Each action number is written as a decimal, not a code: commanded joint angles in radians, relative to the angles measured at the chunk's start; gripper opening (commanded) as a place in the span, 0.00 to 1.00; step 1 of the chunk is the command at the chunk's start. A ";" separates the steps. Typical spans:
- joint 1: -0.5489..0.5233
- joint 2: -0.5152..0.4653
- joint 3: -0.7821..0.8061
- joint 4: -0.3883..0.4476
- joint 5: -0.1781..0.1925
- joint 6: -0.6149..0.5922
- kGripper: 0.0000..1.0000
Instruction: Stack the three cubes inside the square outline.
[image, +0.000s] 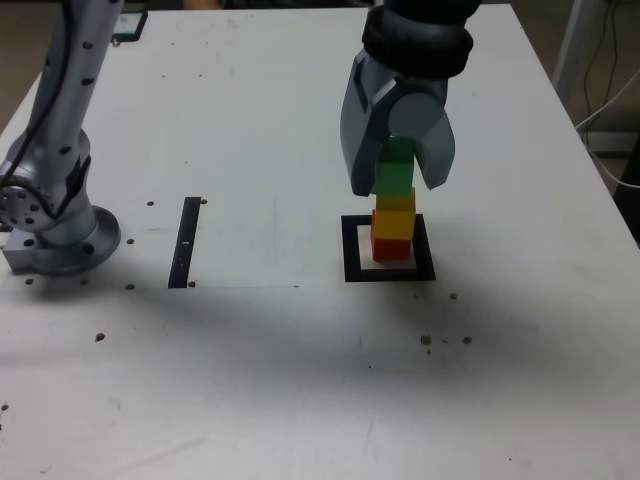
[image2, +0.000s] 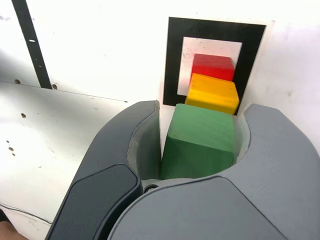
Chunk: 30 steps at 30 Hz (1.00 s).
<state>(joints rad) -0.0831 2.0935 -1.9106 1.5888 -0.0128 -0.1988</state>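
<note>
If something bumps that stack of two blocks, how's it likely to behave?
Probably tips easily: the stack is one block wide, with the yellow block sitting slightly off the red block. The blocks look rigid and flat-faced, so they would likely tumble rather than roll. The claw surrounds the green block.

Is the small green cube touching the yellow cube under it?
Not touching. In the exterior view the small green cube, between the end effector's jaws, is held just above the yellow cube, with a gap between them.
</note>
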 joint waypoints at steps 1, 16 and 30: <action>-0.001 0.010 0.003 0.001 0.004 -0.001 0.20; -0.001 0.027 0.004 -0.007 -0.022 0.010 0.46; 0.007 0.034 -0.028 -0.001 -0.002 0.038 0.94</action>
<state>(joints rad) -0.0814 2.1312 -1.9359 1.5776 -0.0182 -0.1573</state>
